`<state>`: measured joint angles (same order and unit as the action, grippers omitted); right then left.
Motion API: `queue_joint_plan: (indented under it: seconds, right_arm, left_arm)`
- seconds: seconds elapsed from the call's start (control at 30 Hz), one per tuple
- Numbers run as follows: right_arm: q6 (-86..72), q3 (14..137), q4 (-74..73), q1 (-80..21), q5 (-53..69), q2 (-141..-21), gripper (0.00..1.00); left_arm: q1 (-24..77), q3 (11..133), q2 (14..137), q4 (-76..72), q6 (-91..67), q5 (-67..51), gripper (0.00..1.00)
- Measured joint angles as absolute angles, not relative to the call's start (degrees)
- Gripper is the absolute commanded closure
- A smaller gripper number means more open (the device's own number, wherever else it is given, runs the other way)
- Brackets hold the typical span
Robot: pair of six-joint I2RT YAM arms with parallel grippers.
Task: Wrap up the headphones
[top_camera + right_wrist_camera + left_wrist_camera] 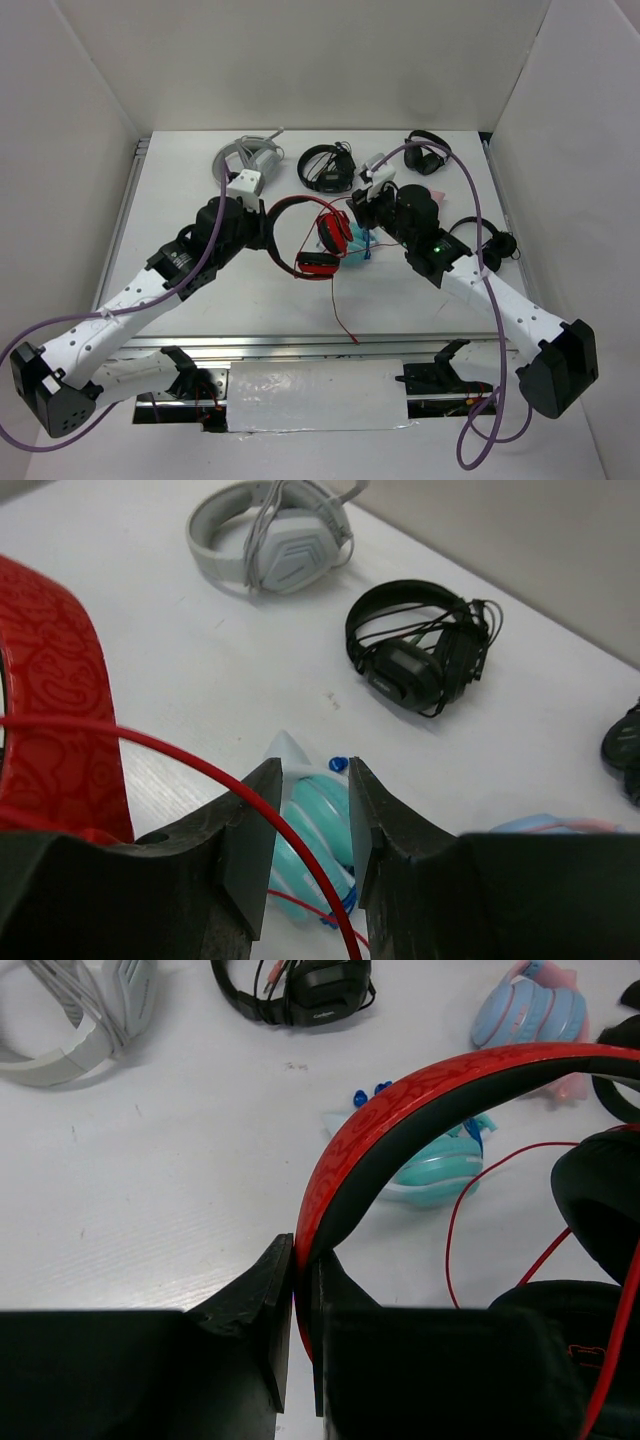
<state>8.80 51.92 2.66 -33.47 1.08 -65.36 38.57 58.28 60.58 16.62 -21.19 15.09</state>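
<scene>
The red headphones hang just above the table's middle, earcups down. My left gripper is shut on the red-and-black headband, with the band pinched between both fingers. In the top view this gripper sits at the band's left side. A black-padded earcup hangs to the right, and the thin red cable loops below it. My right gripper is open beside the headband. The cable crosses its left finger and runs down through the gap, unclamped. The cable's tail trails toward the near edge.
Teal headphones lie right under the right gripper. Light grey headphones and black headphones sit at the back. More black headphones lie at the back right and right. A light blue pair lies nearby.
</scene>
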Motion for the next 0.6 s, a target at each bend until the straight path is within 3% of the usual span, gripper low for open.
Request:
queue_joint_plan:
  seconds: [0.3,0.6]
  right_arm:
    - [6.6,50.9,6.6,-30.5,0.8,-64.1,0.58]
    - [3.4,50.3,9.9,-30.1,2.5,-71.9,0.57]
  left_arm:
    - [38.6,59.5,58.4,20.9,-21.3,16.6,1.0]
    - [38.6,68.8,56.8,22.3,-21.3,16.3,1.0]
